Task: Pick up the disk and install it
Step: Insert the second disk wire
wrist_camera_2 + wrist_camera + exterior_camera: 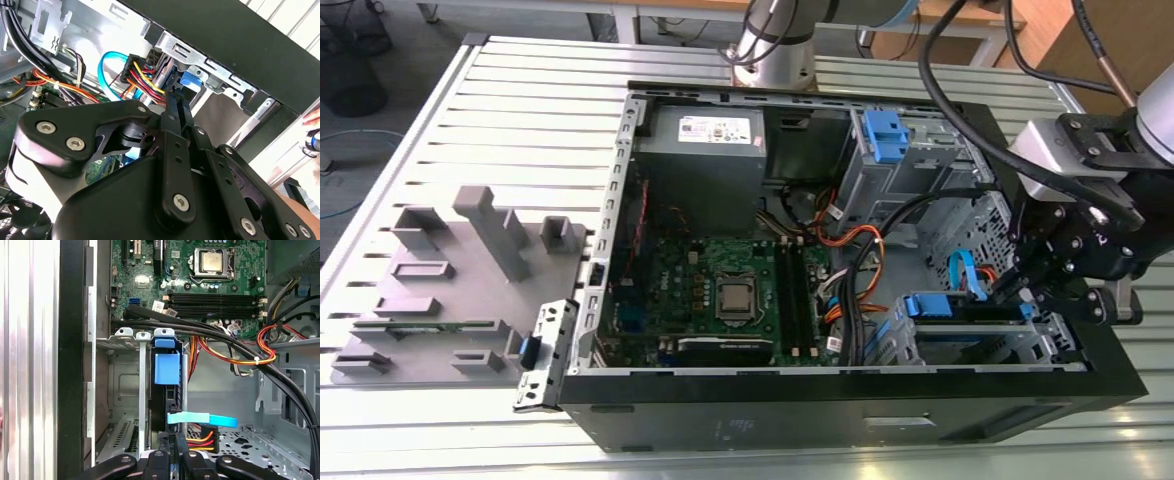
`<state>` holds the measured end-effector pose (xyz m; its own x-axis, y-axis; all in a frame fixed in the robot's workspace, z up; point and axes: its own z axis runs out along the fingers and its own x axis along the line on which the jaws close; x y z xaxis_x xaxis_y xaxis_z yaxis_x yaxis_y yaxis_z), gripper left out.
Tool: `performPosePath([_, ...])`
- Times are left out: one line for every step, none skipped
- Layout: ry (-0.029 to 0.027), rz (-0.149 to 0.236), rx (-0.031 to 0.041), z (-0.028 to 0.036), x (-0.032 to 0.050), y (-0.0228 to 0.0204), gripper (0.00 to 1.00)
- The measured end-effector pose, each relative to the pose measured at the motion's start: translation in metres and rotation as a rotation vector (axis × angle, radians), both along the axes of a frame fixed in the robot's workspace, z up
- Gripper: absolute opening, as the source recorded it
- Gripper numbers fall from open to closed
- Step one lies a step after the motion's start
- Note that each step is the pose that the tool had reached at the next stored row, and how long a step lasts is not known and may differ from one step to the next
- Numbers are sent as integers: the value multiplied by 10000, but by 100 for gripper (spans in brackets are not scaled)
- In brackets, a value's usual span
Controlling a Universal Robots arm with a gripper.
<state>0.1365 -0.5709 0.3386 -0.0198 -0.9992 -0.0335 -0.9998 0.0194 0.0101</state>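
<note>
From the exterior view's left, I saw the grey foam fixture tray (447, 290) lying on the slatted tabletop (520, 100), well apart from the work. Next came the open computer case (854, 420), with the motherboard (734, 295) in its middle and the grey power-supply box (707, 150) toward the far side. An upright blue latch (886, 135) stood on the far drive cage. Toward the exterior view's right, the claw (1067, 285) hung over the near drive bay (974, 335), among black cables.

I judged the task to be well along. The disk (167, 390) stood edgewise in the bay between the metal rails, its blue carrier tab (166, 367) uppermost in the first wrist view, so the picking up looked done and the seating was in hand. Whether the disk was fully home I could not tell; a blue data cable (200, 418) lay just beside it, and the coloured power leads (145, 80) ran close by.

The claw's fingers (172, 117) stood narrow, drawn close together in the second wrist view, their tips reaching down to the blue carrier at the bay's mouth. I took it to be pinching the disk's edge, though the contact itself was hidden behind the linkage.
</note>
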Motion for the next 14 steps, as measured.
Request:
performPosePath([0, 0, 0, 0, 0, 0, 16])
performPosePath([0, -1, 0, 0, 0, 0, 16])
performPosePath([0, -1, 0, 0, 0, 0, 16])
performPosePath([0, -3, 0, 0, -3, 3, 16])
performPosePath([-1, -3, -1, 0, -7, 7, 16])
performPosePath([-1, -2, 0, 0, -12, 11, 16])
performPosePath([-1, -1, 0, -1, -17, 16, 16])
performPosePath([0, -2, 0, -1, -21, 20, 16])
performPosePath([0, -1, 0, -2, -25, 22, 16])
performPosePath([-1, -1, 0, -2, -29, 25, 16])
performPosePath([-1, -1, 1, -4, -31, 26, 16])
performPosePath([0, 1, 2, -4, -31, 26, 16])
performPosePath([0, 0, 1, -5, -33, 27, 16])
performPosePath([0, -2, 0, -6, -34, 28, 16])
